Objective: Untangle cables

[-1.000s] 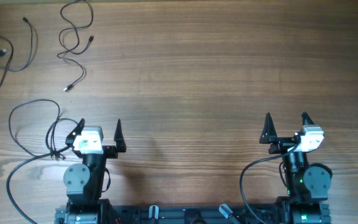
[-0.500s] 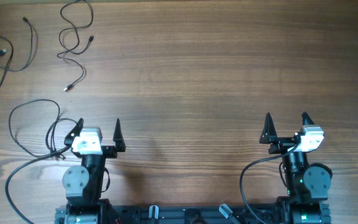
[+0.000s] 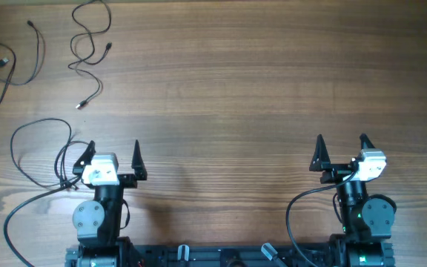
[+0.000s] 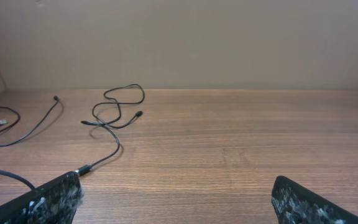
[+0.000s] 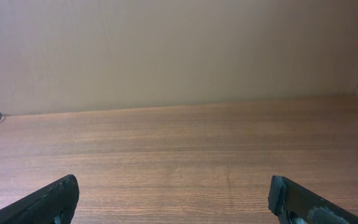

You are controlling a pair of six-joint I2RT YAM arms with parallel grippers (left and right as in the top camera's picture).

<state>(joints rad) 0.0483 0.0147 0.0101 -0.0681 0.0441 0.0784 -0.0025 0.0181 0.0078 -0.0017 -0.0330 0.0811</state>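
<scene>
Two grippers: the left gripper (image 3: 113,143) and the right gripper (image 3: 341,138) sit at the near edge of the surface (image 3: 236,89), well apart.
Left gripper: its jaws are spread wide. It holds nothing.
Right gripper: its jaws are spread wide too. It holds nothing, and bare wood lies in front of it.
Cables: a squiggly cable (image 3: 95,63), an edge cable (image 3: 39,55) and a loop cable (image 3: 13,148), all lying flat on the left part of the surface.
Squiggly cable: it is at the far left, well away from both arms. It curls and crosses over itself. One long end with a tiny plug points back toward the left gripper.
Edge cable: it is at the left edge, near the squiggly cable but apart from it. It runs off the side of the picture. I cannot tell if it is one cord or two.
Loop cable: it makes a big thin ring just left of the left gripper. Its ends bunch up beside the arm. I cannot tell if they touch it.
Arm wire (image 3: 291,215): a thicker black wire curves out from the right arm.
</scene>
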